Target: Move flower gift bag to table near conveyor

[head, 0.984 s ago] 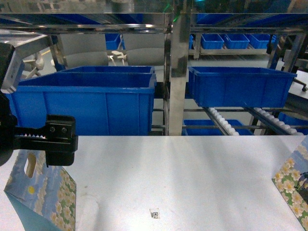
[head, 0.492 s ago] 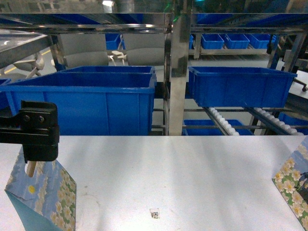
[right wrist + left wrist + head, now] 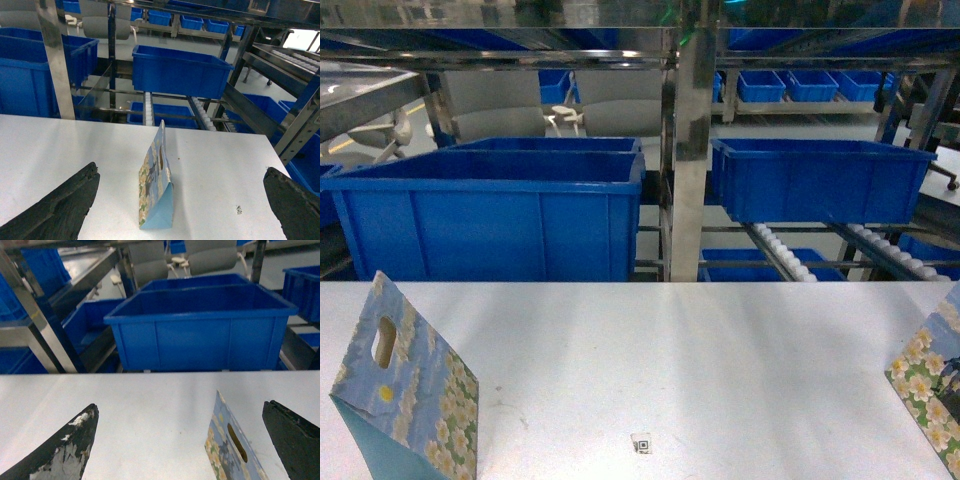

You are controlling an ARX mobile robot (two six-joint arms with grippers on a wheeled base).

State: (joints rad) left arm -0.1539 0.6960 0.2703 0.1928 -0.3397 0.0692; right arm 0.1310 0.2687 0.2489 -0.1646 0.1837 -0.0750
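On the white table two flower gift bags stand upright and well apart: one at the near left corner, its die-cut handle slot showing and its face printed with white-and-yellow blossoms over a blue sky, and another at the far right edge, partly cut off by the frame. A small square code sticker lies on the tabletop between them, toward the front. No arm shows in the head view. From the left wrist camera, the left gripper has its dark, scuffed fingers spread wide, with the left-hand bag standing between them, nearer the right finger and touching neither. From the right wrist camera, the right gripper is likewise spread wide, and the other bag stands upright on the table between its fingers, clear of both. Behind the table's far edge, large blue plastic bins sit on a shiny steel rack, and to the right the conveyor of small white rollers in steel rails slopes down under another blue bin. More bins line the background shelves.
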